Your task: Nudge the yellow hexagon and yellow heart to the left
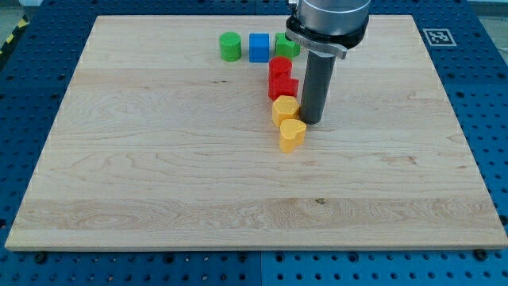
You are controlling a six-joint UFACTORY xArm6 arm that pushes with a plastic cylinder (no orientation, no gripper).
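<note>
Yellow hexagon and yellow heart: sitting touching, mid-board, below two red blocks. My tip: a bare rod without fingers, resting just right of the hexagon. Green cylinder, blue cube, second green block: lining the view's top.

Arm housing cut off by view's top edge; upper part out of picture. Green block up-left of my tip partly hidden behind housing and rod; shape cannot be told. Two red blocks left of rod stacked close in view; shapes unclear. Contact between my tip and yellow hexagon just left of it cannot be judged. Board's bottom corners in view.
</note>
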